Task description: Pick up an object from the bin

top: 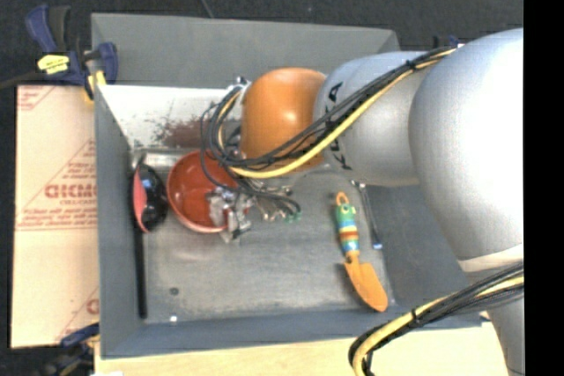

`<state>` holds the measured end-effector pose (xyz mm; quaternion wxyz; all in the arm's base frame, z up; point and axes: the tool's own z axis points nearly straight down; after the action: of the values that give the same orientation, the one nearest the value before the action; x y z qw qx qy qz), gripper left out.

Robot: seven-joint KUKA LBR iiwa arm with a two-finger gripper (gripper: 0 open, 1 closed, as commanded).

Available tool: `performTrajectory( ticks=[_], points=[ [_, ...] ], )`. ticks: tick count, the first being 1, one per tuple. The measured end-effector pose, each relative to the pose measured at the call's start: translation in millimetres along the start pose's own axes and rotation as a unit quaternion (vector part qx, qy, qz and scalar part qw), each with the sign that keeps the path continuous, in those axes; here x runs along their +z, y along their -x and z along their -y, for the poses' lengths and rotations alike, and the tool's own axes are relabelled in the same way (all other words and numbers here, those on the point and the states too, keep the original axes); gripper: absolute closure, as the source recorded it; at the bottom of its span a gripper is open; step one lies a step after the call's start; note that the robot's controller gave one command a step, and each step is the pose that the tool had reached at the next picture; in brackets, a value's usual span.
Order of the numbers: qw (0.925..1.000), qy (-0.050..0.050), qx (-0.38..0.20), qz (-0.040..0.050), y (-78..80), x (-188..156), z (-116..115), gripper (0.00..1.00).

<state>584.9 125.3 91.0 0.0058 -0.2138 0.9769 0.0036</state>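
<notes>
Red bowl (187,189) lies just beside the gripper (231,221), its rim nearest.

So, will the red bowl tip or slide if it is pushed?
It would probably slide: the red bowl sits upright on the flat bin floor. It looks rigid and thin-walled, so it is likely light. Pressure on its right rim, where the gripper is, might tip it.

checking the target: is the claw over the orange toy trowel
No, the claw sits at the right rim of the red bowl, while the trowel lies apart to the right.
</notes>
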Motion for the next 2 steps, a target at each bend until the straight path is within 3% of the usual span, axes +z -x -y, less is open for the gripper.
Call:
performTrajectory(
  ticks=[2],
  points=[
    [1.0000, 0.000, 0.001, -0.0001, 0.0, 0.0, -0.1, 1.00]
  ],
)
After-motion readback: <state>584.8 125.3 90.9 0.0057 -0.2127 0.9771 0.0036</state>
